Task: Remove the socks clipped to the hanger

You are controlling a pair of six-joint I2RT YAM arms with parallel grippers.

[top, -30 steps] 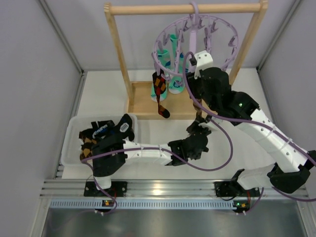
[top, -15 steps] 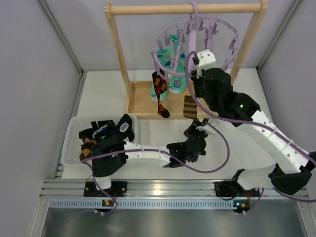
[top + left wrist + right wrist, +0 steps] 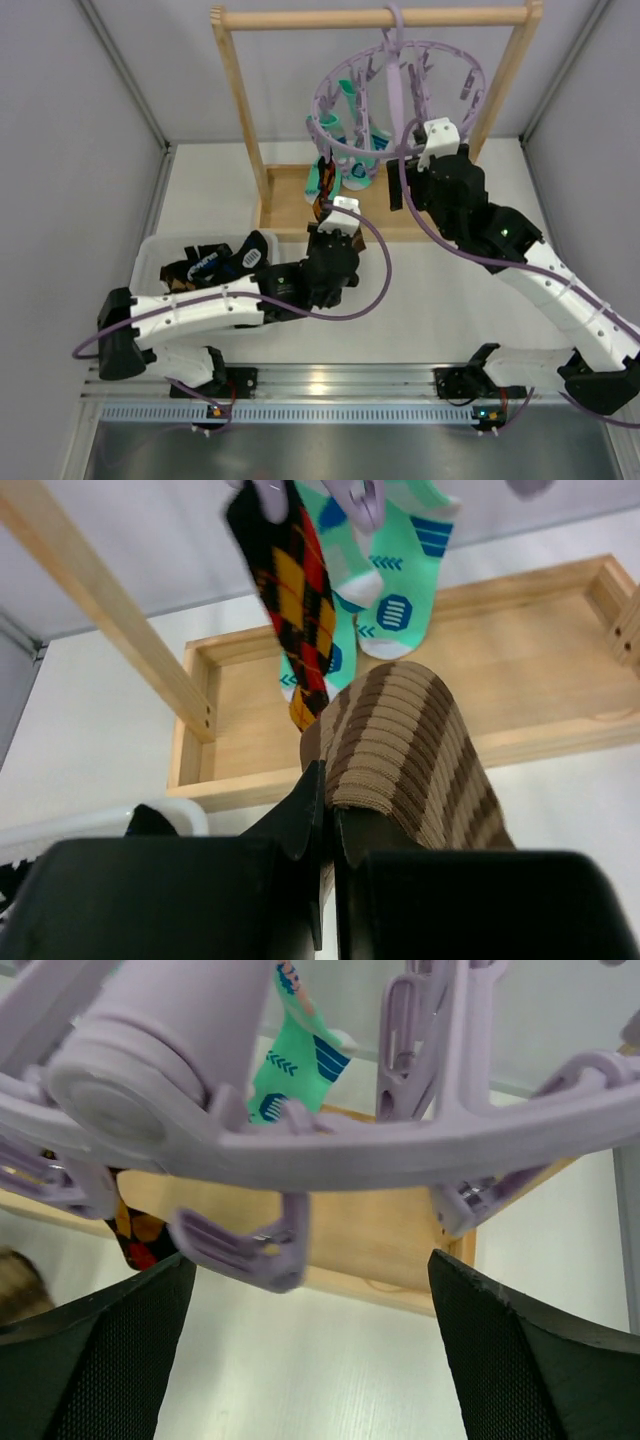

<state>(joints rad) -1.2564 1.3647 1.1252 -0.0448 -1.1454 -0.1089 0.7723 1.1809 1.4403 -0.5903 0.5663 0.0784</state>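
Observation:
The lavender hanger (image 3: 400,85) hangs by its hook from the wooden rack's top bar. Mint-green socks (image 3: 350,135) and a red-dark patterned sock (image 3: 295,610) are still clipped to it. My left gripper (image 3: 327,810) is shut on a brown-and-tan striped sock (image 3: 410,740), which hangs free of the pegs in front of the rack's base. In the top view the left gripper (image 3: 328,210) sits at the base's front edge. My right gripper (image 3: 310,1350) stands wide open just under the hanger's ring (image 3: 380,1135), with an empty peg (image 3: 255,1250) above the gap. It holds nothing.
The wooden rack (image 3: 240,110) has a boxed base (image 3: 285,205) under the hanger. A pale bin (image 3: 150,270) at the near left holds socks, one black with blue-white marks (image 3: 215,262). Grey walls close in both sides.
The brown striped sock has come off the hanger. My left arm swung left and towards the rack with it. My right gripper opened wide and shifted right under the ring.

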